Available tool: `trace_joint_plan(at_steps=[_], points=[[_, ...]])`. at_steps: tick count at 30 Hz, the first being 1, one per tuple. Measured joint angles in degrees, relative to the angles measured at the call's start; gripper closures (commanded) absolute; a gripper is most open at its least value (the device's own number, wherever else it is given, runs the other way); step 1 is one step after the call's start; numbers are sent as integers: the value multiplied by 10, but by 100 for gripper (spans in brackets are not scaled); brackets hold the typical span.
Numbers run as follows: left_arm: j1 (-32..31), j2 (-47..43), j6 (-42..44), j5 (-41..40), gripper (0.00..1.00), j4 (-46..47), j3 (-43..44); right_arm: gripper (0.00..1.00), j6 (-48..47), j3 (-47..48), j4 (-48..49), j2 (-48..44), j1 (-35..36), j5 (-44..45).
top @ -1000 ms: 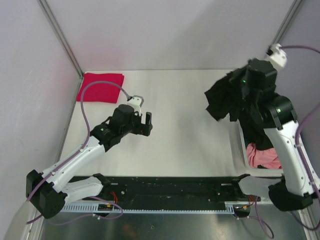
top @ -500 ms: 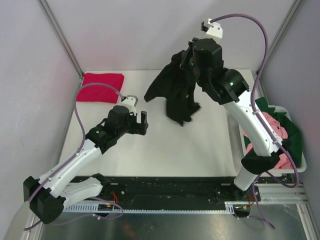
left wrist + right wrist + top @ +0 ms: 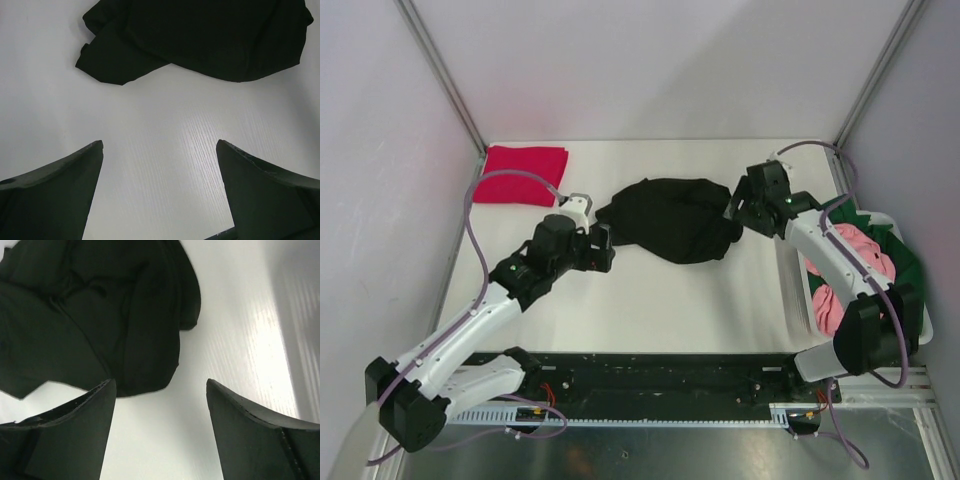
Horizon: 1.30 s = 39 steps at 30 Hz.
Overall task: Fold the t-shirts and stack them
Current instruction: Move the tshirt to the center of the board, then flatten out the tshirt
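A crumpled black t-shirt [image 3: 670, 218] [image 3: 200, 35] [image 3: 90, 315] lies loose on the table's middle. My right gripper [image 3: 735, 210] [image 3: 161, 382] hovers above its right edge, open, with only bare table between the jaws. My left gripper [image 3: 606, 251] [image 3: 160, 145] hovers just left of the shirt, open and empty. A folded crimson red t-shirt [image 3: 520, 161] lies flat at the far left corner. A pink t-shirt [image 3: 855, 270] and a dark green t-shirt [image 3: 908, 258] are bunched in the basket at the right.
The white plastic basket [image 3: 794, 292] stands at the table's right edge beside the right arm. Grey walls with metal posts enclose the left, back and right sides. A black rail [image 3: 660, 372] runs along the near edge.
The right arm swung the black t-shirt from above the basket leftward, lowered it onto the table and opened, letting it go. The left gripper shifted slightly nearer and left.
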Motion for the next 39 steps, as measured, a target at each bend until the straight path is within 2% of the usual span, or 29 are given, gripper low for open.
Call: trace_joint_plan(at_steps=[3,8,13,17,22,31,39], points=[[7,9,-10,6,1,0,-1,27,3,-12,-14,-18,26,2],[23,32,-34,23,1,0,-1,36,4,-10,17,-37,114,9],[53,34,-59,31,1,-6,-1,43,4,-10,85,41,173,-10],[85,34,-83,27,0,-21,-1,45,2,9,122,128,197,-24],[112,34,-106,25,0,-34,-7,47,-15,94,146,234,228,-24],[130,38,-115,28,0,-45,-17,46,-57,321,137,399,269,-16],[150,38,-115,34,0,-49,-21,45,-70,394,102,478,281,-15]])
